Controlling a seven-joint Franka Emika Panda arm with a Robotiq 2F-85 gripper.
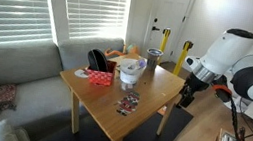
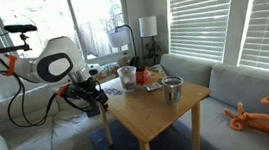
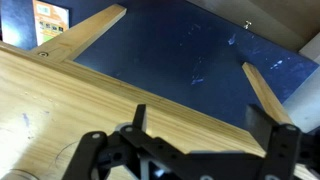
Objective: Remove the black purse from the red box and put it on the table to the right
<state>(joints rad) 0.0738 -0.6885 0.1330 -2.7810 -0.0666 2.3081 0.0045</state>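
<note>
Black purse (image 1: 97, 59) sits in red box (image 1: 99, 76), untouched; tool (image 1: 185, 98) hangs wide & empty off tabletop (image 1: 156, 89) edge, well apart. Pick & place both left, imo.

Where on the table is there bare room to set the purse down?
Bare wood lies on the table between the small packet, the metal cup and the edge near the gripper. Crowded: the opposite side, with red box, black purse and white container.

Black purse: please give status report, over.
Copy: gripper open, empty, at table edge; black purse in red box, untouched; white container close beside the box.
</note>
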